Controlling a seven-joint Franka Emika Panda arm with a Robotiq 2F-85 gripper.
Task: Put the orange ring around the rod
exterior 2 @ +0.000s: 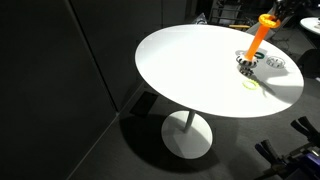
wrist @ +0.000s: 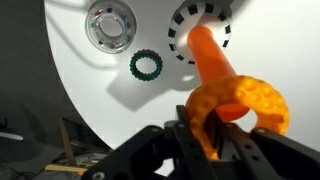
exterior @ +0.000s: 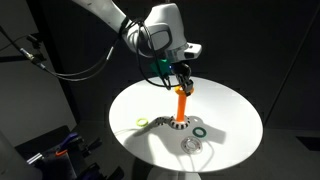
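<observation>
The rod (exterior: 181, 106) is a bright orange peg on a round black-and-white base, upright on the white round table (exterior: 230, 110). It also shows in an exterior view (exterior 2: 257, 38) and in the wrist view (wrist: 210, 60). My gripper (wrist: 205, 135) is shut on the orange ring (wrist: 245, 102), a thick orange-yellow ring. The ring sits at the rod's top end, with the rod tip showing through its hole. In an exterior view the gripper (exterior: 183, 84) hangs right over the rod; in the other the ring (exterior 2: 268, 19) shows at the rod's top.
A dark green ring (wrist: 146, 66) lies by the rod's base, also in an exterior view (exterior: 201, 130). A clear ring (wrist: 107, 24) lies beyond it, also (exterior: 191, 147). A pale yellow ring (exterior: 146, 122) lies on the table, also (exterior 2: 250, 84).
</observation>
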